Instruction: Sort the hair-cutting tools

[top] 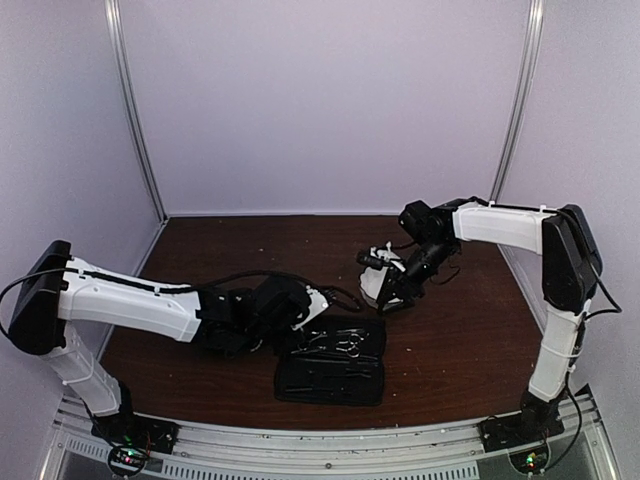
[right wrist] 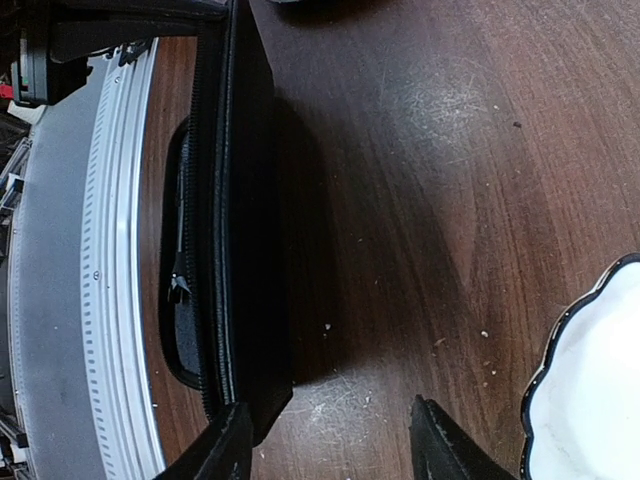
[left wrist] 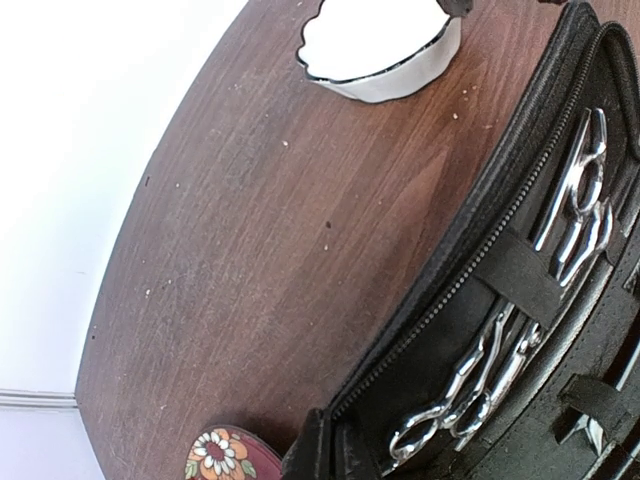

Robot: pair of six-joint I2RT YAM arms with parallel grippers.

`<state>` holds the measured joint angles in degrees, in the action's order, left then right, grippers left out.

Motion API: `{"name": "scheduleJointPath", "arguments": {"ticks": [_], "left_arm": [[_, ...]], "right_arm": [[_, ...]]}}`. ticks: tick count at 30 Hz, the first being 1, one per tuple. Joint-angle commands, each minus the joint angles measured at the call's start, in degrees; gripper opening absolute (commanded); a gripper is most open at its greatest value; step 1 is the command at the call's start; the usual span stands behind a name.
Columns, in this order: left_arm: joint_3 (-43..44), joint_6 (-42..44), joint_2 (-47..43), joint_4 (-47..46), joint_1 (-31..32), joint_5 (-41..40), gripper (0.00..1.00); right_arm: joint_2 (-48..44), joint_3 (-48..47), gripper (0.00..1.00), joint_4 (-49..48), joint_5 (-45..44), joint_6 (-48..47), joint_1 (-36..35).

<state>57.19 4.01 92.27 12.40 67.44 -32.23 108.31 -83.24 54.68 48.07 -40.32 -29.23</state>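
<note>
A black zip case [top: 332, 365] lies open on the table. Two silver scissors sit under elastic straps in its far half [top: 340, 342]. In the left wrist view one pair of scissors [left wrist: 582, 195] lies above the other [left wrist: 480, 385]. I cannot make out the small black clip sticks. My left gripper [top: 305, 312] is at the case's far left corner, and its fingers [left wrist: 312, 450] are pressed together on the case's rim [left wrist: 450, 290]. My right gripper [right wrist: 335, 450] is open and empty, low over bare table between the case [right wrist: 245, 200] and a white dish [right wrist: 590, 390].
The white scalloped dish [top: 376, 285] stands behind the case, under my right gripper [top: 392, 288]; it also shows in the left wrist view [left wrist: 385, 50]. A red flowered plate [left wrist: 225, 455] lies beside my left gripper. The metal front rail [right wrist: 110, 250] runs along the case's near side.
</note>
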Motion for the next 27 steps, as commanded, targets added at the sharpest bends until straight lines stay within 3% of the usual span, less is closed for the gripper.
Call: {"name": "scheduleJointPath", "arguments": {"ticks": [1, 9, 18, 27], "left_arm": [[-0.41, 0.42, -2.1, -6.88, -0.43, -1.73, 0.0], [-1.08, -0.15, -2.17, -8.61, -0.29, -2.27, 0.0], [-1.38, -0.15, -2.09, -8.75, -0.29, -2.44, 0.0], [-1.55, -0.34, -1.78, -8.81, -0.29, -2.39, 0.0]], "right_arm": [[2.29, -3.96, 0.53, 6.67, 3.56, -2.62, -1.17], [5.44, -5.3, 0.26, 10.01, 5.07, -3.98, -2.14], [6.8, -6.65, 0.38, 14.79, 9.12, -5.71, -1.9], [8.25, -8.16, 0.41, 19.02, 11.23, -8.62, -1.96]]}}
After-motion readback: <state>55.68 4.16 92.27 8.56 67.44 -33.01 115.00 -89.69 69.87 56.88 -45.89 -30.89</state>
